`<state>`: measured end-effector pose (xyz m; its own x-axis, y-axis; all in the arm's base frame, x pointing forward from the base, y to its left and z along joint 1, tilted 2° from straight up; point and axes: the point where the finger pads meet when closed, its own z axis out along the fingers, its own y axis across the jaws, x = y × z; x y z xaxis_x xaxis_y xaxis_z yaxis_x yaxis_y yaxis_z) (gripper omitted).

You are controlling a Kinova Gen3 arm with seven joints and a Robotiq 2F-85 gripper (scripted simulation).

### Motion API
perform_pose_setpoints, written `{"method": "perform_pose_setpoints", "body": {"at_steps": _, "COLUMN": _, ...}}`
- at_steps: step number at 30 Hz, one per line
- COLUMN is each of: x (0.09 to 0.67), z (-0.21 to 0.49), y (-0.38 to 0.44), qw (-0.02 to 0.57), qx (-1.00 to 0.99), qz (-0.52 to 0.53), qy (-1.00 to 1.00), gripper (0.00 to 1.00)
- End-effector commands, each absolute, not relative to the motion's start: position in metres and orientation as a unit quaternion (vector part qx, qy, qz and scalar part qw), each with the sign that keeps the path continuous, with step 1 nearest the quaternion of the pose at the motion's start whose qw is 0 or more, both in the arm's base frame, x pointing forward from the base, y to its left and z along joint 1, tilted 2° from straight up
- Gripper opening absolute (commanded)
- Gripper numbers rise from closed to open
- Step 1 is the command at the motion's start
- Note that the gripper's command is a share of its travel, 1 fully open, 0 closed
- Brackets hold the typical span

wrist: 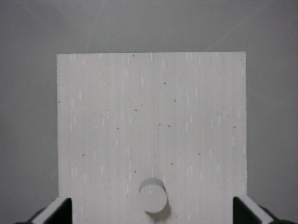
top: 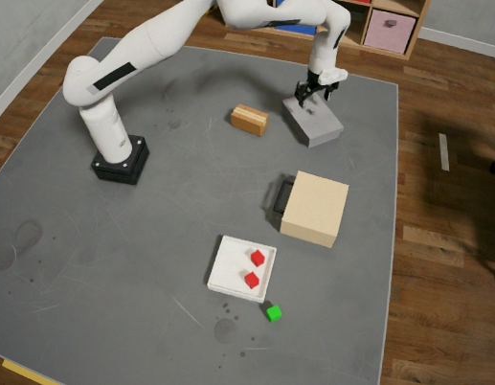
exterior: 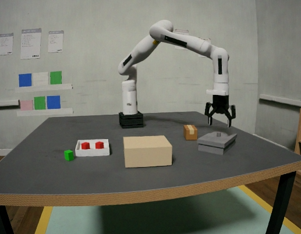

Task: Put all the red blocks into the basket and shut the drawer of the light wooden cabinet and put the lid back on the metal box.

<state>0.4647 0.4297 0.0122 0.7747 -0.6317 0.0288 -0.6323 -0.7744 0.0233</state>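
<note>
The metal box stands at the far right of the table with its lid [wrist: 151, 125] lying flat on top, and it also shows in the exterior view [exterior: 217, 142]. My gripper [top: 316, 93] is open and empty. It hovers a little above the lid's small round knob [wrist: 152, 195], one finger to each side, also seen from the front [exterior: 220, 120]. The white basket [top: 241, 274] holds two red blocks [top: 258, 258] [top: 252, 280], both inside its rim. The light wooden cabinet [top: 316, 208] stands mid-right, with its dark drawer handle [top: 281, 197] close against its left side.
A green block [top: 274, 313] lies on the table just outside the basket's near corner. A small cardboard box [top: 249, 120] stands left of the metal box. The arm's base [top: 120, 160] is at the left. A shelf unit stands beyond the table's far edge.
</note>
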Motion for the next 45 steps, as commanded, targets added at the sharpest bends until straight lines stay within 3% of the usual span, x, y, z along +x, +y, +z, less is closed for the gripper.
{"method": "perform_pose_setpoints", "body": {"at_steps": 1, "x": 0.465, "z": 0.024, "y": 0.431, "qw": 0.015, "qx": 0.942, "qz": 0.010, "qy": -0.336, "gripper": 1.00}}
{"method": "perform_pose_setpoints", "body": {"at_steps": 25, "x": 0.465, "z": 0.088, "y": 0.433, "qw": 0.015, "qx": 0.942, "qz": 0.010, "qy": -0.336, "gripper": 1.00}}
{"method": "perform_pose_setpoints", "body": {"at_steps": 45, "x": 0.464, "z": 0.097, "y": 0.433, "qw": 0.015, "qx": 0.942, "qz": 0.010, "qy": -0.336, "gripper": 1.00}}
